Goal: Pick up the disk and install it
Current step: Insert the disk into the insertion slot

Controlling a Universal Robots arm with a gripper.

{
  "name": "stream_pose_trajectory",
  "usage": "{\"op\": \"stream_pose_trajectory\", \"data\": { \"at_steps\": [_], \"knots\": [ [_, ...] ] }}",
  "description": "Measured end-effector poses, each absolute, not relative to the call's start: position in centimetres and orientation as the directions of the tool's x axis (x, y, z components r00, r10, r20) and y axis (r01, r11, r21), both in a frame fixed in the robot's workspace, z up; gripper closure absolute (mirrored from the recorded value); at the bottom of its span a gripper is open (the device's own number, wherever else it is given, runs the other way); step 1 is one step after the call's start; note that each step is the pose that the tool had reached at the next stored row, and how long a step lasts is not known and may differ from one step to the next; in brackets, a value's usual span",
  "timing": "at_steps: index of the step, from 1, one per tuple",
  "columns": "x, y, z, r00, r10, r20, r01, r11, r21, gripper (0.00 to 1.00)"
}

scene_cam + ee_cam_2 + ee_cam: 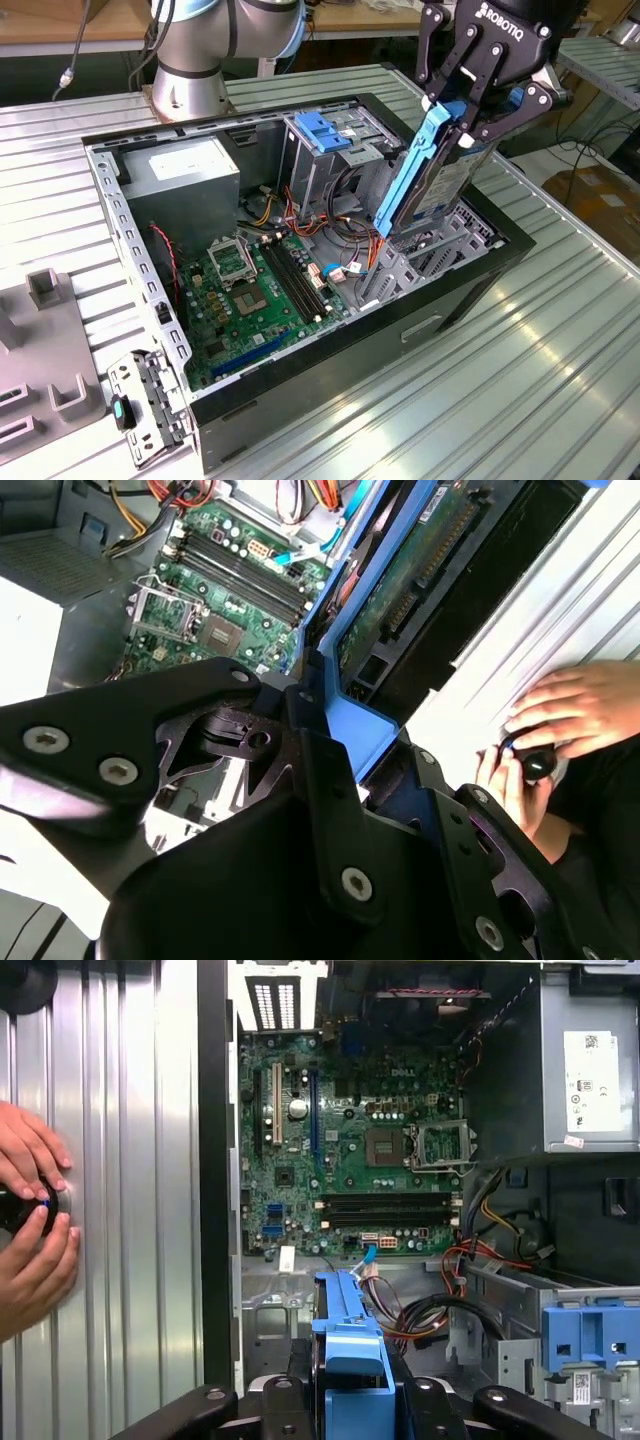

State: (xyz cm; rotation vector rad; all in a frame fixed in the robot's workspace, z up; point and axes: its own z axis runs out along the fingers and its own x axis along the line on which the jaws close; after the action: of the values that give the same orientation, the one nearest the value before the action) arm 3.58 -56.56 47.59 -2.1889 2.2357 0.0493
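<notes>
Silver metal disk (pixel 445 190), blue plastic side rails: install step

My gripper (pixel 478 115) has its jaws pinched on the disk's upper end. The disk hangs tilted above the drive bay (pixel 440 255) of the open black computer case (pixel 330 370). Seating, I judge, calls for squaring rails to bay.

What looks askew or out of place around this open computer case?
The disk leans steeply, clamped in the gripper's jaws, its lower end inside the open case and not seated flat. A person's hands sit on the table close beside the case.
</notes>
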Motion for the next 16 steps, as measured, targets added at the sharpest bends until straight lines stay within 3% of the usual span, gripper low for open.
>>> {"op": "stream_pose_trajectory", "data": {
  "at_steps": [16],
  "knots": [
    [5.4, -56.9, 46.4, -0.021, -0.999, -0.029, -1.000, 0.021, -0.009, 0.63]
  ]
}}
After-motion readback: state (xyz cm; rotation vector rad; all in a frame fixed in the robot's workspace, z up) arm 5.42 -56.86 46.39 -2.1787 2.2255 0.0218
